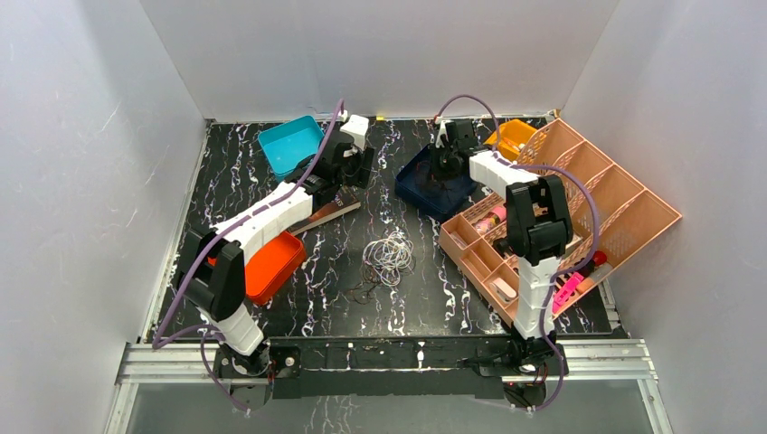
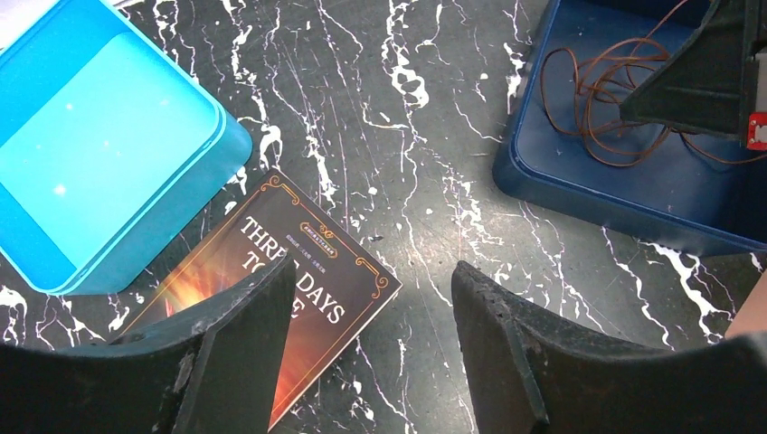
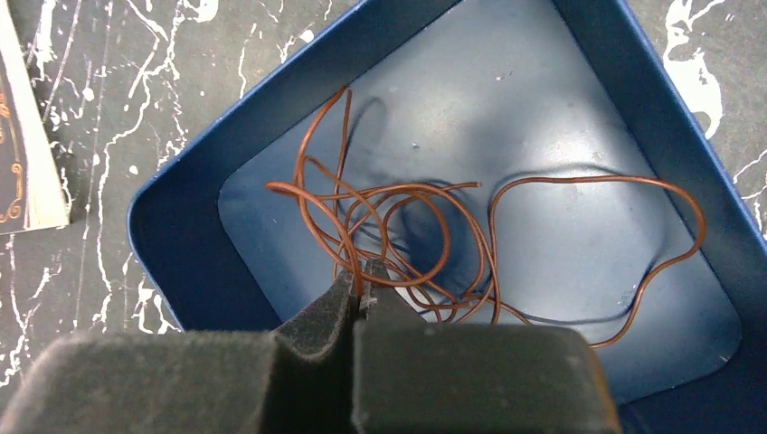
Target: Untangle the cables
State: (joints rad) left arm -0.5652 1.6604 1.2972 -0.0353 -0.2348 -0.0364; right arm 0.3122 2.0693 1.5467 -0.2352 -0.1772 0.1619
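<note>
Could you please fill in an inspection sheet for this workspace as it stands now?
Surface: black table with white marbling.
Job's things: whitish tangle lies mid-table, with thin dark strands just in front of it; brown cable lies in the navy tray.
Clutter: book, teal tray, orange tray, yellow bin, pink organiser holding small items.
Grippers: left gripper open above the table by the book, holding nothing; right gripper shut on the brown cable.
Cables: lilac arm cables run along both arms, apart from the tangle.
Surroundings: white walls on three sides; nothing else seen.
</note>
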